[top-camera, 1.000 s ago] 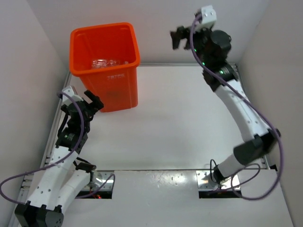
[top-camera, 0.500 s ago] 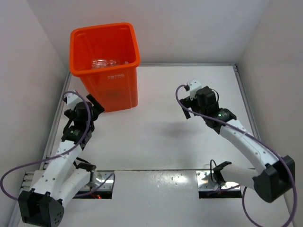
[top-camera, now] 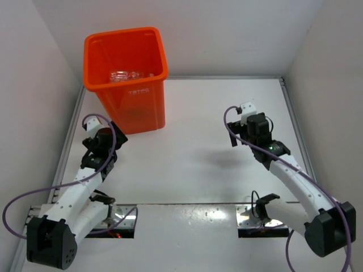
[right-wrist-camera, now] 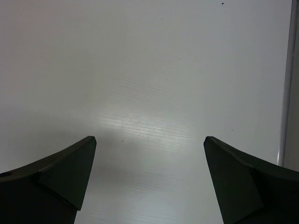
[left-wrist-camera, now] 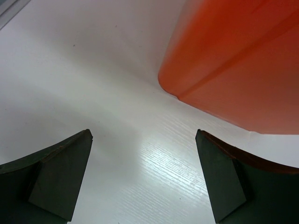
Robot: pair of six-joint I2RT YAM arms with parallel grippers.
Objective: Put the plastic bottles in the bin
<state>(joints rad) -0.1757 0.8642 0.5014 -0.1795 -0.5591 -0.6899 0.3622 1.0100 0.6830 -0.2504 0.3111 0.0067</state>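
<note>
- The right gripper (top-camera: 232,137) has come down from high against the back wall (top-camera: 227,34) at 1 o'clock to low over the table (top-camera: 181,124) at about 3 o'clock. In the last half second it slid a little further toward 4 o'clock.
- The right arm (top-camera: 295,181), stretched tall a second ago, is now folded low, with its elbow back at 5 o'clock.
- The left gripper (top-camera: 115,136) has drawn back from the foot of the bin (top-camera: 133,107) toward 6 o'clock, and now sits near it at 9 o'clock.

A robot lab cell: plain white table (top-camera: 193,141) boxed by white panels (top-camera: 227,34), arm mounts (top-camera: 119,218) at 6 o'clock.
</note>
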